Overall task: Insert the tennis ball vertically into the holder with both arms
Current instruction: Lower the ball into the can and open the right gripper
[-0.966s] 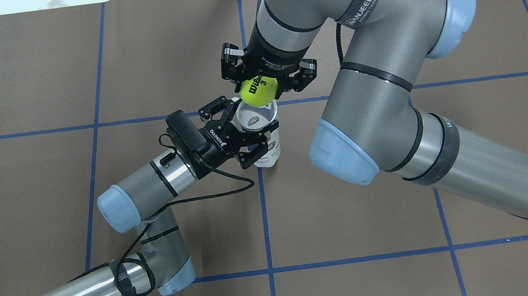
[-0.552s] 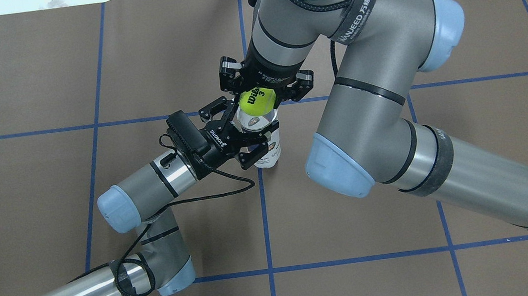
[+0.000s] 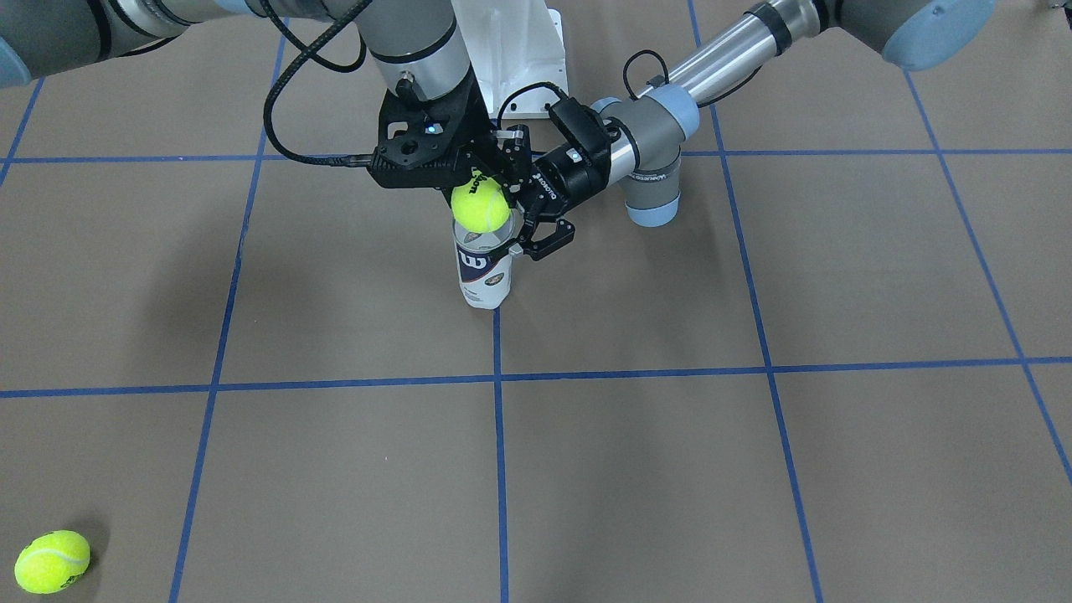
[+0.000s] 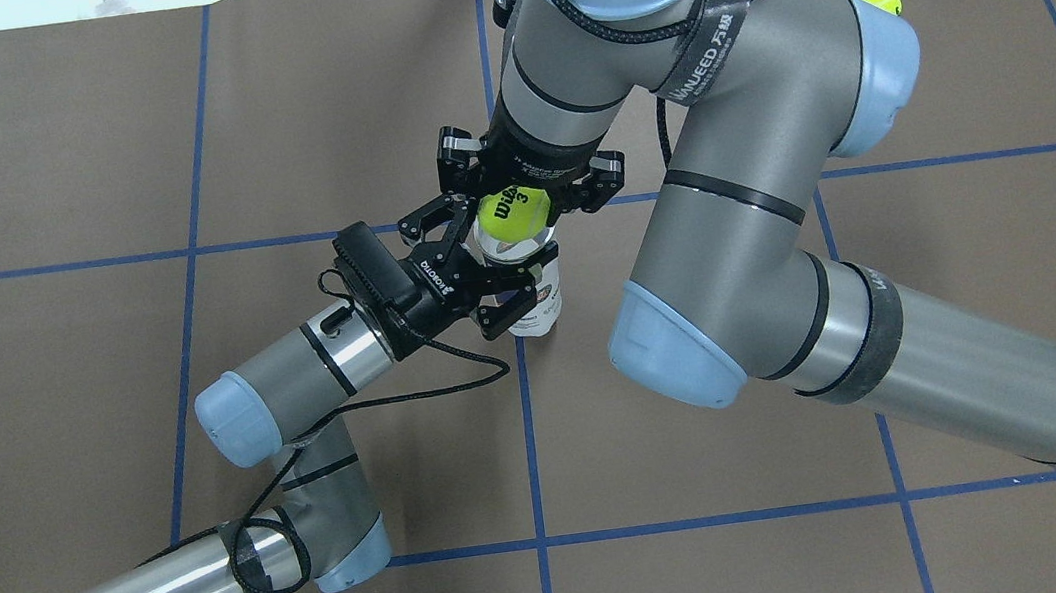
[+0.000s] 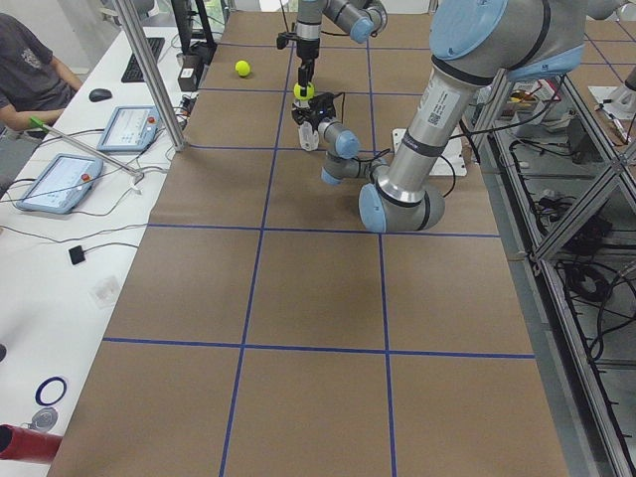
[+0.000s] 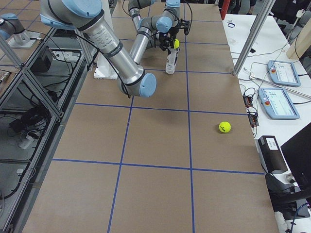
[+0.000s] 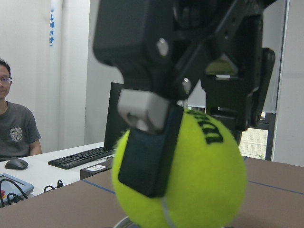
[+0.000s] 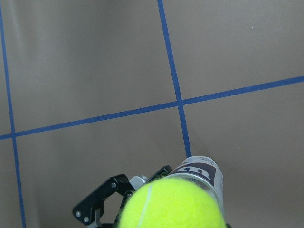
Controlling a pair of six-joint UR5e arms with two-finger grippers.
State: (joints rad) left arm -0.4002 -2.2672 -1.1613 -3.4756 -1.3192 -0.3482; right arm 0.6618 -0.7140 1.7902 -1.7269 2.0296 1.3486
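One brown blue-gridded table [image 4: 102, 439], white desk [image 5: 40, 258] alongside, right jaws pinching tennis ball [image 4: 512, 215] over holder [image 3: 483, 276], left jaws clamping holder.

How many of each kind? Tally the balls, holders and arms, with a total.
Balls: 2 (held ball, loose ball)
Holder: 1
Arms: 2 (left arm, right arm)
Total: 5
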